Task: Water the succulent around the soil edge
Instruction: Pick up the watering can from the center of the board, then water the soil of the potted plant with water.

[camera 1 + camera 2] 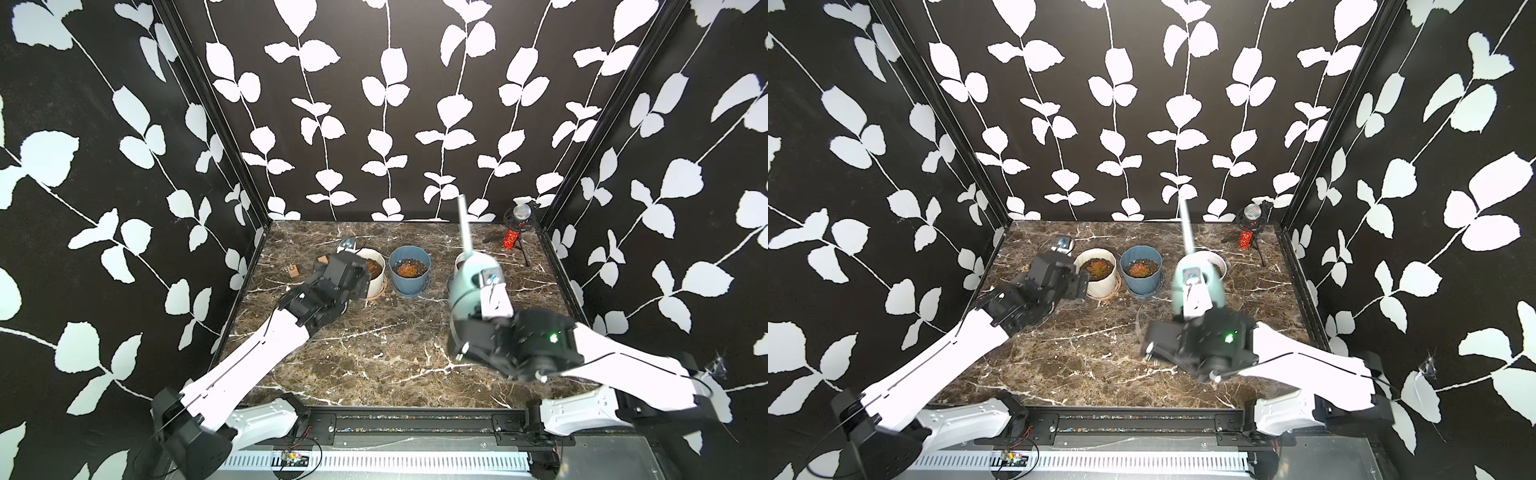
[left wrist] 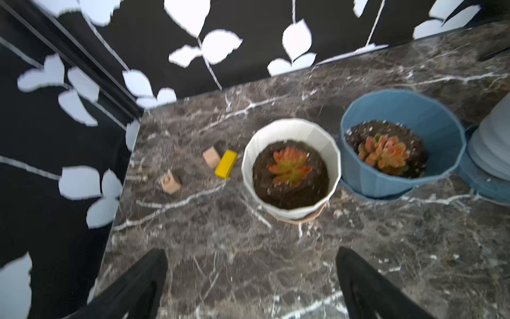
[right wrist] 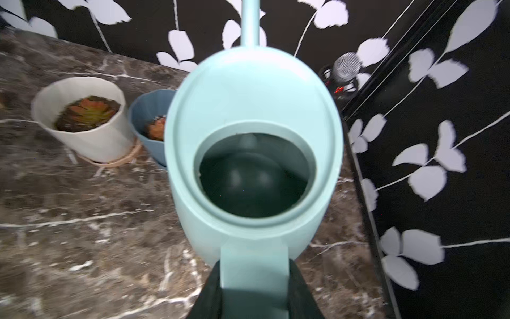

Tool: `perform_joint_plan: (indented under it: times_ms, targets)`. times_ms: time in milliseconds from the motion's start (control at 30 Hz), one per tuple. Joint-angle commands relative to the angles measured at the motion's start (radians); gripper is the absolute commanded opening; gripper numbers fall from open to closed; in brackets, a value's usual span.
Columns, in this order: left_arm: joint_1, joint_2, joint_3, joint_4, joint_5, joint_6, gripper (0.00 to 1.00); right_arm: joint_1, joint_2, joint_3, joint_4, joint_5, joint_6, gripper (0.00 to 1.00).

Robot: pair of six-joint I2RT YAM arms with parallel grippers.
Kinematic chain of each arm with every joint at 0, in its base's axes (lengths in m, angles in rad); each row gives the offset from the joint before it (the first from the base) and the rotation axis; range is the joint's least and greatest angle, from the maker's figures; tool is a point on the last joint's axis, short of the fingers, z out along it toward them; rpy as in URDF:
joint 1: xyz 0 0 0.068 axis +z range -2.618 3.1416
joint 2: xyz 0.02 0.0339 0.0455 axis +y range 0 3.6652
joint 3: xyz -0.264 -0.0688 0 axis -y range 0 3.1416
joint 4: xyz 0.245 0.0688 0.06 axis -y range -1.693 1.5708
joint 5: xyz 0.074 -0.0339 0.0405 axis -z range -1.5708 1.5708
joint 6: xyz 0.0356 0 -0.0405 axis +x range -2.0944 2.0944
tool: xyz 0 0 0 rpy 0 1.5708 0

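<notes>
Starting at the left, two wooden blocks (image 2: 171, 182) and a yellow block (image 2: 226, 163) lie near the white pot (image 2: 325, 143). The left gripper (image 2: 252, 259) hangs over bare table on the near side of that pot, its fingers spread wide and empty. A succulent (image 2: 289, 167) sits mid-soil in the white pot, and a second succulent (image 2: 385, 154) sits the same way in the blue pot (image 2: 414, 105) just beside it. Right of those, the right gripper (image 3: 255, 287) pinches the handle (image 3: 254, 265) of the pale green watering can (image 3: 248, 91), held in the air with its spout (image 1: 464, 224) pointing up toward the back wall. A third pot (image 1: 1217, 262) is half hidden behind the can, and a microphone (image 1: 521, 214) stands in the far right corner. The likely trouble is a fast tip, which would send water onto the rosette instead of the soil rim. The narrow hold on the handle could also let the can swivel, and its body could knock the blue pot or the hidden one. Any spill would run freely on the smooth, marble-patterned table (image 1: 374, 353). Black walls (image 1: 374, 83) printed with white leaves close in three sides.
</notes>
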Motion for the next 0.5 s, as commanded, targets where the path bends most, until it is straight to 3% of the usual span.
perform_joint_plan:
  times_ms: [0,133,233,467]
  targets:
    - [0.04,0.044,0.071,0.017,0.063,0.114,0.98,-0.153,-0.117,-0.016,0.187,0.051,-0.471,0.0]
    - [0.158,0.068,0.078,0.044,0.224,0.103,0.98,-0.303,-0.196,-0.056,0.354,-0.006,-0.775,0.0]
    - [0.183,0.087,0.071,0.035,0.221,0.129,0.98,-0.33,-0.251,-0.109,0.429,0.04,-0.975,0.0]
    - [0.206,0.138,0.048,0.041,0.177,0.137,0.99,-0.37,-0.316,-0.228,0.432,0.115,-1.262,0.0]
